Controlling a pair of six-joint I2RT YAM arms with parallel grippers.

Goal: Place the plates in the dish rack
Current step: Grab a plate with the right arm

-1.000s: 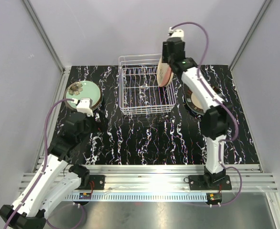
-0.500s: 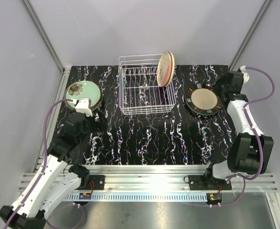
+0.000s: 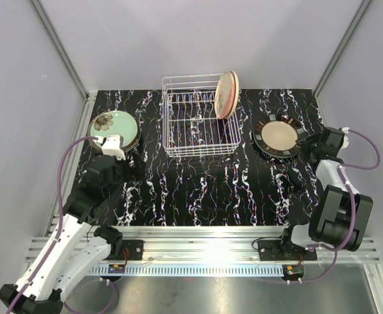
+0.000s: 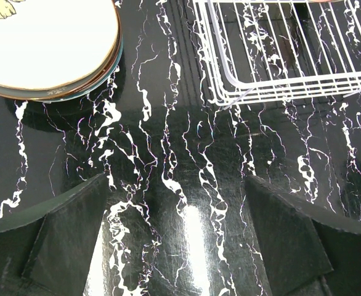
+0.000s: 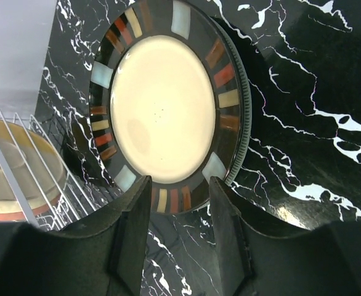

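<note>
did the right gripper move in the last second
Yes. The right gripper left the dish rack's right side and swung toward the near right, now beside the dark-rimmed plate.

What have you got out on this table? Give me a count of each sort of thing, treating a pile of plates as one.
Rack: 1
Plates standing in the rack: 2
Green-topped pile: 1
Beige-topped pile: 1
Total: 5
</note>
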